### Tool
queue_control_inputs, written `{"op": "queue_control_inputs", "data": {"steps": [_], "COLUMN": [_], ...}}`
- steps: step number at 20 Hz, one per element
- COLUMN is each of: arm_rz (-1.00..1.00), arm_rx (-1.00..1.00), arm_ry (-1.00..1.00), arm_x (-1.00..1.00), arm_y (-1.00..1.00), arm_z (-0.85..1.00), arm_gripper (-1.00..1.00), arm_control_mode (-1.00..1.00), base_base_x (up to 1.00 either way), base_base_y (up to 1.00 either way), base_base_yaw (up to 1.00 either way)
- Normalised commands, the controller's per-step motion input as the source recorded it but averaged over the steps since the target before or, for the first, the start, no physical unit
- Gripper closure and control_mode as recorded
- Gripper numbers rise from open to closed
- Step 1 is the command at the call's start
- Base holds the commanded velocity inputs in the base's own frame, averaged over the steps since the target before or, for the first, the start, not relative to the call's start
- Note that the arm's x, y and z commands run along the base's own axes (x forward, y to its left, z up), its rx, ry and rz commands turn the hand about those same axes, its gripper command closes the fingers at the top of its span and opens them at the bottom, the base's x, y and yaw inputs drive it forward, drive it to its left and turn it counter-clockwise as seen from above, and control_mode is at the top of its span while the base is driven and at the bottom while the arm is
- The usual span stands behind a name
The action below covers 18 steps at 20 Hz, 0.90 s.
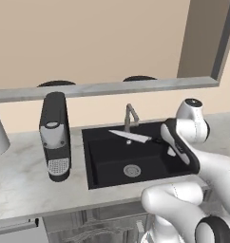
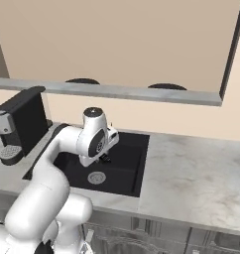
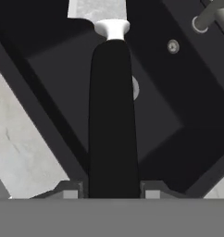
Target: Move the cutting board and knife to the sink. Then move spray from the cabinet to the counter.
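One knife point(image 3: 111, 106) is clamped in the end effector point(image 3: 112, 190), the black handle running up between the two finger tips point(image 3: 70, 190), which press against its sides. Beyond the handle comes a short white collar, then the start of the grey blade at the top edge of the hand view. Below the knife lies the dark basin of the sink point(image 3: 178, 83).

Left base view: the knife point(image 1: 130, 136) hangs above the sink point(image 1: 95, 175), blade thin and grey, pointing left and slightly toward the far rim, roughly level. Its handle end disappears behind the arm's wrist, so the end effector itself is mostly hidden there. The blade sits just in front of the faucet point(image 1: 130, 116), and above the drain point(image 1: 131, 170); it touches neither the basin floor nor the rim as far as I can tell.

Right base view: the end effector point(image 2: 105, 158) shows as a small dark part under the white wrist, over the sink point(image 2: 134, 173), near the basin's far half. The knife cannot be made out from this side.

Around the sink: marble-patterned table point(image 1: 22, 185), with a wide stretch to the right point(image 2: 201, 178). On the left of the sink stands a black and silver coffee machine point(image 1: 55, 137), also seen at the left edge of the right base view point(image 2: 20, 124).
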Motion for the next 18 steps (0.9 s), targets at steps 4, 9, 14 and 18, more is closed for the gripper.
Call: {"op": "queue_control_inputs", "data": {"steps": [4, 9, 14, 18], "arm_rz": [0.08, 0.08, 0.06, 0.04], "arm_rx": [0.00, 0.00, 0.00, 0.00], "arm_ry": [0.06, 0.11, 0.09, 0.02], "arm_x": [0.46, 0.47, 0.50, 0.54], "arm_y": [-0.09, -0.02, -0.03, -0.08], "arm_z": [-0.29, -0.35, -0.29, -0.21], "arm_gripper": [1.00, 1.00, 1.00, 1.00], "arm_control_mode": [-1.00, -1.00, -1.00, -1.00], "base_base_x": [0.00, 0.00, 0.00, 0.00], "base_base_y": [0.00, 0.00, 0.00, 0.00], "base_base_yaw": [0.00, 0.00, 0.00, 0.00]}}
